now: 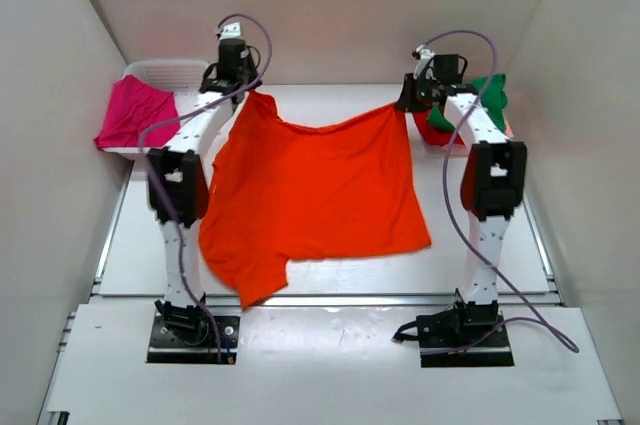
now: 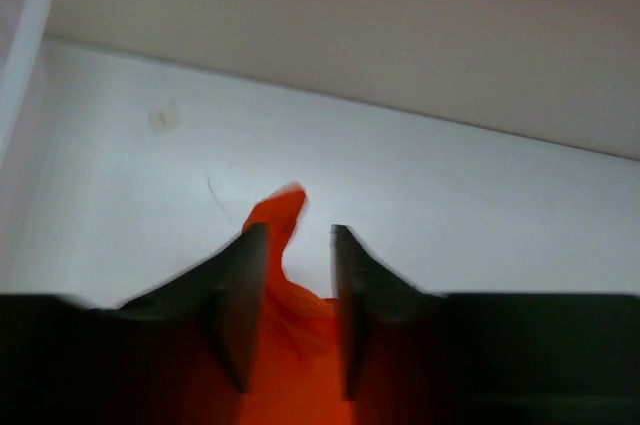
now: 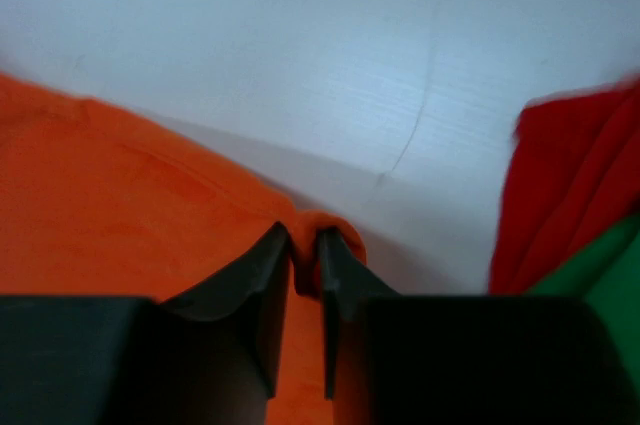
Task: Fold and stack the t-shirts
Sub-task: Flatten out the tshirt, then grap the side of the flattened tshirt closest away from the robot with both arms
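The orange t-shirt [image 1: 310,190] hangs stretched between my two grippers at the far side of the table and drapes down toward the near edge. My left gripper [image 1: 250,93] is letting go of its far left corner. In the left wrist view the jaws [image 2: 300,230] stand a little apart with bunched orange cloth [image 2: 290,345] between them. My right gripper [image 1: 405,103] is starting to let go of the far right corner. In the right wrist view it [image 3: 305,233] is starting to open around a fold of orange cloth [image 3: 120,195].
A magenta t-shirt [image 1: 135,110] hangs over the white mesh basket [image 1: 165,70] at the far left. A green t-shirt [image 1: 490,93] and a red t-shirt [image 1: 435,130] lie at the far right, close beside my right gripper, and show in the right wrist view as red [image 3: 570,185] and green [image 3: 600,275]. White walls enclose the table.
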`<state>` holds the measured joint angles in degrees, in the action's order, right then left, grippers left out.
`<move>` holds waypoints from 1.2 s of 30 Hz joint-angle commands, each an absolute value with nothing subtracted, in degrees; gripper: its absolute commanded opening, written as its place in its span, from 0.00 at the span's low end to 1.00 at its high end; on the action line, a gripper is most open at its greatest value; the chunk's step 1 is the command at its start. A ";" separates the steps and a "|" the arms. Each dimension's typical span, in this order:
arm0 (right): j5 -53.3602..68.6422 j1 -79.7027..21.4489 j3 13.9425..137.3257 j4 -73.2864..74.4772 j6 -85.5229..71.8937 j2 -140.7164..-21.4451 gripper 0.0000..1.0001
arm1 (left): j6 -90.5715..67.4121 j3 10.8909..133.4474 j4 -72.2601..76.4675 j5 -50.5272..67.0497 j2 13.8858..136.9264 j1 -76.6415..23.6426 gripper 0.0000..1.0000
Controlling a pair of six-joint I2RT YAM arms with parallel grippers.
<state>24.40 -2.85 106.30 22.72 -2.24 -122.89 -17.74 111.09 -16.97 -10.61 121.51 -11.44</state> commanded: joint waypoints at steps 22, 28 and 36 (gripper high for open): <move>2.63 -6.24 62.78 24.08 -10.28 -86.42 0.68 | -26.78 49.08 -32.68 -4.84 63.57 -20.20 0.81; 4.13 -6.95 52.40 23.99 -12.39 -78.24 0.68 | -34.70 32.19 -34.63 0.69 52.58 -25.40 0.66; 5.10 -7.12 45.53 22.06 -14.06 -76.28 0.68 | -38.05 28.30 -37.35 1.23 49.03 -23.64 0.59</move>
<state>5.39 -6.70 46.68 24.62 -12.51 -76.58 -35.83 27.05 -37.30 -0.51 47.94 -24.56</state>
